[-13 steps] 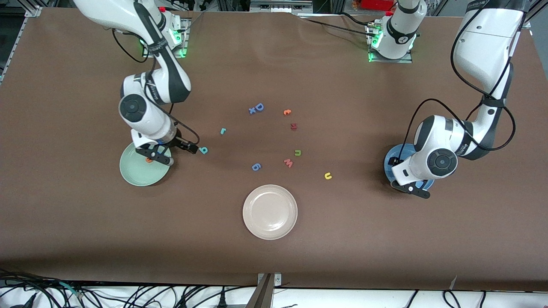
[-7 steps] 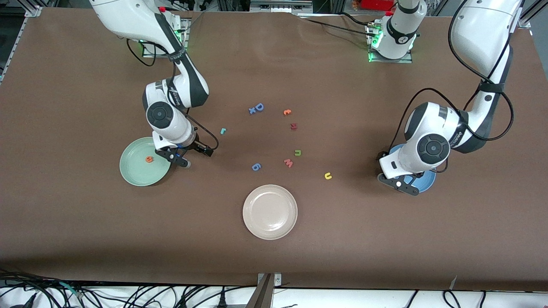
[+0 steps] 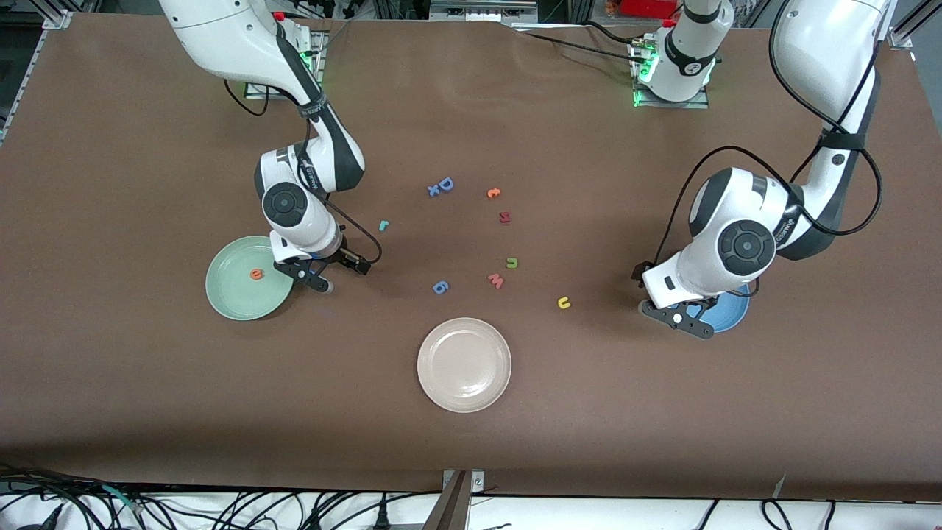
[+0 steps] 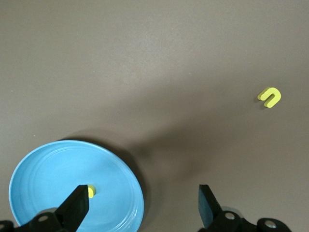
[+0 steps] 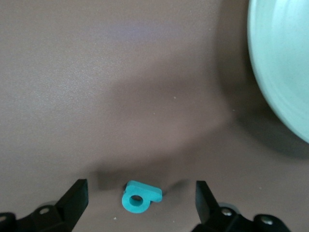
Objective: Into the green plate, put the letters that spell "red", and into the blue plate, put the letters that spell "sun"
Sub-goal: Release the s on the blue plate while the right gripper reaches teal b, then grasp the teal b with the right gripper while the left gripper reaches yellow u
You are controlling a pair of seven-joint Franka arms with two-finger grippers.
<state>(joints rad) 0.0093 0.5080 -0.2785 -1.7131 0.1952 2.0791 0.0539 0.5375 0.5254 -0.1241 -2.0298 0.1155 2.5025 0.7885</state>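
Observation:
The green plate [image 3: 234, 294] holds the orange "e" [image 3: 255, 274]. Beside it, my right gripper [image 3: 333, 274] [image 5: 140, 195] stands open over the teal "d" [image 5: 141, 197], which lies on the table between the fingers and touches neither. The front view hides this "d". The teal "r" [image 3: 383, 225] lies farther back. My left gripper [image 3: 681, 309] [image 4: 143, 199] hangs open and empty over the blue plate's [image 3: 728, 315] [image 4: 53, 169] rim. The yellow "s" [image 4: 90, 191] lies in that plate. The yellow "u" [image 3: 564, 302] [image 4: 270, 96] and the olive "n" [image 3: 512, 263] lie on the table.
A cream plate [image 3: 464, 364] stands nearest the front camera. In the table's middle lie a blue "D" [image 3: 445, 184], a small blue cross [image 3: 433, 191], an orange piece [image 3: 494, 193], a dark red piece [image 3: 505, 217], a pink "w" [image 3: 495, 280] and a blue "6" [image 3: 439, 287].
My right gripper has left the green plate, where the "e" now shows, and moved over the teal "d". My left gripper has shifted from over the blue plate toward the yellow "u".

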